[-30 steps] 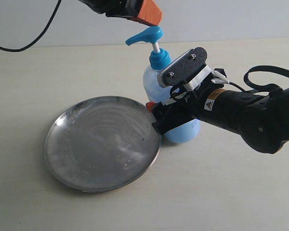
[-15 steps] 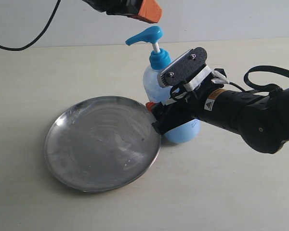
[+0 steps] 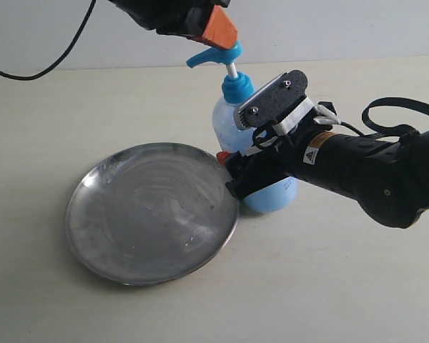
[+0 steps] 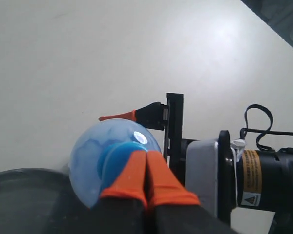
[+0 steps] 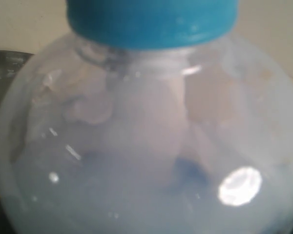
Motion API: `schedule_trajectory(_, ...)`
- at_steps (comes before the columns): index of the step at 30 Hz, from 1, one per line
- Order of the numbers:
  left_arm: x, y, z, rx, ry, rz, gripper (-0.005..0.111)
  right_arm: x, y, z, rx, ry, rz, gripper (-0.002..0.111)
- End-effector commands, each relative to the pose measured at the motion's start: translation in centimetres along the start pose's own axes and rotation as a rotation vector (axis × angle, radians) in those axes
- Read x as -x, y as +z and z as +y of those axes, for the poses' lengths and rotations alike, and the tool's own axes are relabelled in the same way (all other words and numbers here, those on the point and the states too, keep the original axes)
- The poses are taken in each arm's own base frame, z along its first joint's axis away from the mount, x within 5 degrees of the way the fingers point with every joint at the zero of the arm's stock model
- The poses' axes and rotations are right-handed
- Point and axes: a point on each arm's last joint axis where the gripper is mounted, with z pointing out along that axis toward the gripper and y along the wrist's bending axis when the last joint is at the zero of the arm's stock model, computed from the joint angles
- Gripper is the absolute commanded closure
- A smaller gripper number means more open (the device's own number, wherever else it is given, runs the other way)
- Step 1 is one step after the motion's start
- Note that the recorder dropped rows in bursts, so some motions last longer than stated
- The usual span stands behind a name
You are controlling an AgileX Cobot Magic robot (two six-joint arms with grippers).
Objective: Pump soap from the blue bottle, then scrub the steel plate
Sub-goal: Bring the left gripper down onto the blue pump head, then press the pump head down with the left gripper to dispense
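Exterior view | left gripper (image 3: 218,32) fingers together, resting on pump head (image 3: 213,56); right gripper (image 3: 237,173) clamped round blue bottle (image 3: 225,118); steel plate (image 3: 150,214) rim just beside bottle base; open table (image 3: 43,107) left and front

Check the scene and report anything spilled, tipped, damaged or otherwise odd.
Nothing serious stands out. The blue bottle leans to the left in the right gripper, with the left gripper shut at its pump head. The steel plate lies flat; the only oddity is whitish swirled streaks across it. No spill shows on the table.
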Motion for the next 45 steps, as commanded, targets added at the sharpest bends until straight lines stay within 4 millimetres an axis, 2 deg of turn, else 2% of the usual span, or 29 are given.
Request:
schedule_trajectory(1,0.0,0.0,0.1,0.035,0.028,0.006,0.107,1.5,-0.2,-0.2,-0.024,-0.013,-0.116,0.108)
schedule_trajectory(9,0.1,0.1,0.2,0.040,0.028,-0.002,0.107,1.5,-0.2,-0.2,-0.024,-0.013,-0.116,0.108)
schedule_trajectory(17,-0.5,1.9,-0.3,0.014,0.035,0.052,0.107,1.5,-0.2,-0.2,-0.024,-0.013,-0.116,0.108)
schedule_trajectory(32,-1.6,1.7,0.0,0.044,0.049,0.176,0.107,1.6,-0.2,-0.1,-0.015,-0.029,-0.119,0.108)
schedule_trajectory(45,-2.2,1.9,-0.1,0.033,0.041,0.215,0.107,1.7,-0.2,-0.1,-0.016,-0.033,-0.131,0.108)
